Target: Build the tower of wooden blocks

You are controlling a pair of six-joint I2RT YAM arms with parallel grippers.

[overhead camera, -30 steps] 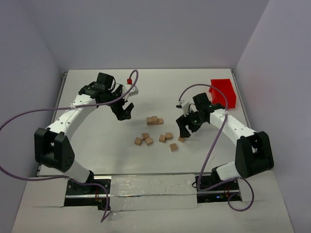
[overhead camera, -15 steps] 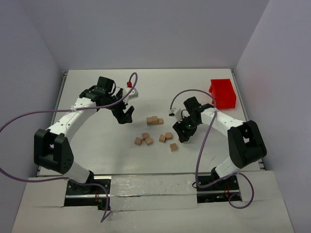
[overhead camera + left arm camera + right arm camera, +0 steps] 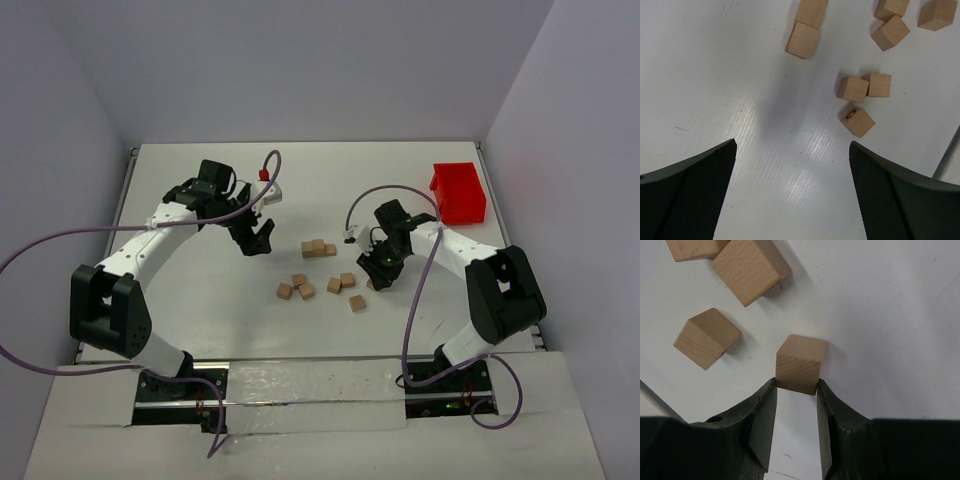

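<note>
Several small tan wood blocks lie scattered mid-table. Three of them sit pressed together as a low clump, the tower (image 3: pixel 318 247) as it stands now. My right gripper (image 3: pixel 378 280) is down at the right end of the scatter. In the right wrist view its fingertips (image 3: pixel 796 385) pinch the near corners of one wood block (image 3: pixel 799 364) resting on the table. Three loose blocks (image 3: pixel 707 338) (image 3: pixel 750 270) lie to its left. My left gripper (image 3: pixel 258 243) hovers open left of the clump, nothing between its fingers (image 3: pixel 792 145). Ahead of it lie a block marked C (image 3: pixel 858 121) and a pair (image 3: pixel 852 89).
A red plastic bin (image 3: pixel 459 192) stands at the back right by the table edge. Purple cables loop off both arms. The left arm reaches over the table's left half. Grey walls close the back and both sides.
My right gripper has moved down onto the rightmost loose block and its jaws have narrowed onto it. The left gripper shifted slightly and stays open.
</note>
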